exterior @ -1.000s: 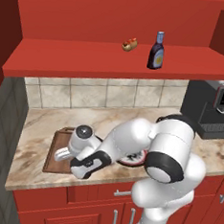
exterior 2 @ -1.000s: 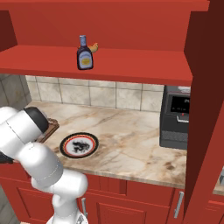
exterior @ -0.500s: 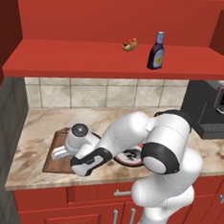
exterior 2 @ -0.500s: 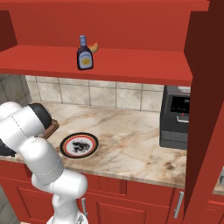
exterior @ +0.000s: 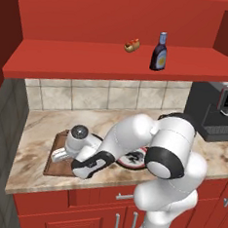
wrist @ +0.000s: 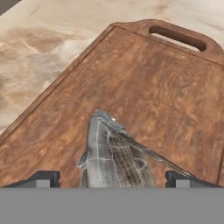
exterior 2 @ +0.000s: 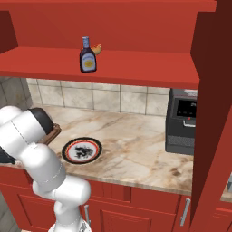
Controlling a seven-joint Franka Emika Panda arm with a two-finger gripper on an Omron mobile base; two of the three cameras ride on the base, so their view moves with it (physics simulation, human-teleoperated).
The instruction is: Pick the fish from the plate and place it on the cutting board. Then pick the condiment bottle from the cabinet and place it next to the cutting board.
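Dark-brown wood of the cutting board (wrist: pixel 144 96) lies under the hand, and the fish (wrist: pixel 111 155) lies on it, between the two fingertips of the gripper (wrist: pixel 113 178) but touching neither. A second ago the jaws were narrower; they now stand wide apart, so the fish appears released. Judgement: the first placement is done or all but done, and the hand needs to lift clear.

Left to right in the left base view: board at the left of the counter (exterior: pixel 41 129), arm low over it, then the plate (exterior: pixel 134 159) just beside the board. In the right base view the plate bears its black motif and no fish.

Above, the cabinet (exterior: pixel 106 61) shelf holds a hot dog (exterior: pixel 132 45) and, near it, the condiment bottle (exterior: pixel 159 52), upright and not yet fetched.
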